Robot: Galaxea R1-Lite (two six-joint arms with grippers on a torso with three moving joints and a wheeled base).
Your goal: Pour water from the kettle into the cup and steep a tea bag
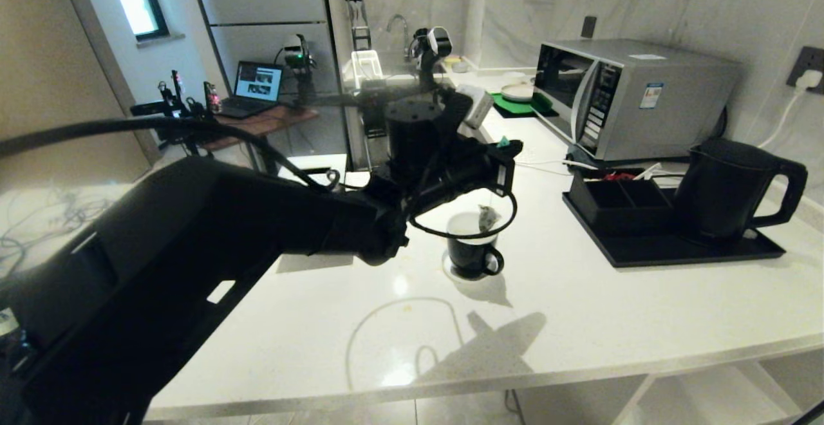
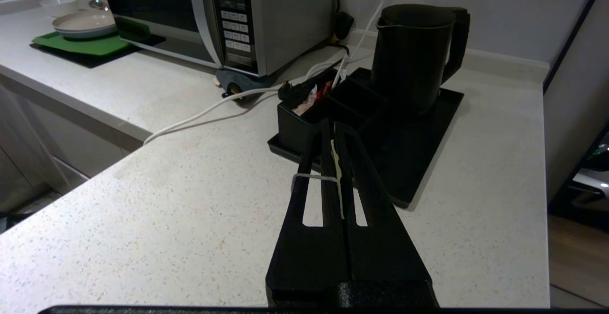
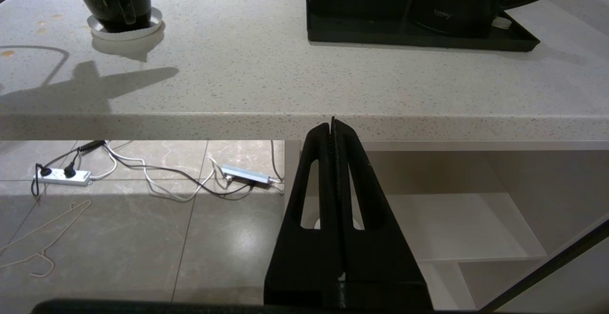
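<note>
My left gripper (image 1: 506,166) reaches over the white counter and is shut on the tea bag's tag (image 2: 337,162), a pale strip pinched between the fingers. The string (image 2: 309,177) loops over one finger. Below the gripper, the tea bag (image 1: 487,217) hangs at the mouth of the black cup (image 1: 473,254), which has a white inside and stands on a small round coaster. The black kettle (image 1: 724,187) stands upright on a black tray to the right, handle turned right. In front of the counter's front edge my right gripper (image 3: 333,124) stays parked, shut and holding nothing. I cannot make out any water.
A black compartment box (image 1: 618,194) shares the black tray (image 1: 682,252) with the kettle. A silver microwave (image 1: 631,96) stands behind them, with white cables beside it. A green mat with plates (image 1: 515,98) lies farther back. Power strips and cables (image 3: 62,176) lie on the floor.
</note>
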